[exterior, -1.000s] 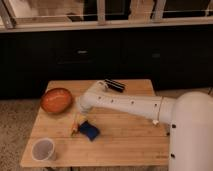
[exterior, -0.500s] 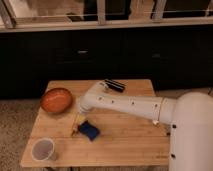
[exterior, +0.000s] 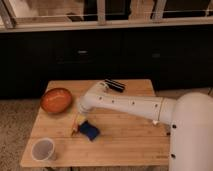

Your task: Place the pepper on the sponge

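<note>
The pepper [exterior: 76,125], slim and orange, is at the left of the wooden table [exterior: 125,142], right beside the sponge's left edge. The sponge [exterior: 89,130] is a small dark blue block lying flat on the table. My gripper [exterior: 79,118] reaches down from the white arm [exterior: 125,106] directly onto the pepper and hides its upper part. The pepper rests on the table.
A round orange bowl [exterior: 56,99] sits at the table's left. A white cup [exterior: 43,149] stands near the front left corner. A black striped item [exterior: 115,85] lies at the back edge. My white base [exterior: 192,135] is at the table's right side.
</note>
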You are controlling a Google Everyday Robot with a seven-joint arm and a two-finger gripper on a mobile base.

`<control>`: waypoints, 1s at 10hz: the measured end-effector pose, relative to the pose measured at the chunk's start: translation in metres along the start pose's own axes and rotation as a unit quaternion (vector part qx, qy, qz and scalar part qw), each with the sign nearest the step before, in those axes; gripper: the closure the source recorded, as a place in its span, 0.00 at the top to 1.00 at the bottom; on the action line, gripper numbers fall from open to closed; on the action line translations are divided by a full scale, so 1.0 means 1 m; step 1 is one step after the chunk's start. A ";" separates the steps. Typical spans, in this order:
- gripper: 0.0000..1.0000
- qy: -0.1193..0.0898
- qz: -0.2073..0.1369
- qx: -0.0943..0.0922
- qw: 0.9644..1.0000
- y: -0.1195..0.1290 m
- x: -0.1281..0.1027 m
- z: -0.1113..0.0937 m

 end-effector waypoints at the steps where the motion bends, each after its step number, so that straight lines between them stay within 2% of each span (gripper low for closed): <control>1: 0.80 0.003 -0.035 -0.009 0.999 -0.003 0.000 -0.004; 2: 0.80 0.007 -0.097 -0.024 0.995 -0.007 -0.003 -0.009; 4: 0.80 0.012 -0.174 -0.042 0.984 -0.012 -0.007 -0.014; 5: 0.80 0.018 -0.211 -0.048 0.976 -0.013 -0.010 -0.015; 6: 0.80 0.029 -0.251 -0.052 0.966 -0.012 -0.011 -0.015; 7: 0.80 0.042 -0.290 -0.054 0.955 -0.009 -0.014 -0.014; 8: 0.80 0.058 -0.340 -0.058 0.937 -0.004 -0.019 -0.010; 9: 0.80 0.080 -0.385 -0.062 0.918 0.003 -0.023 -0.005; 10: 0.80 0.095 -0.406 -0.062 0.907 0.006 -0.023 -0.003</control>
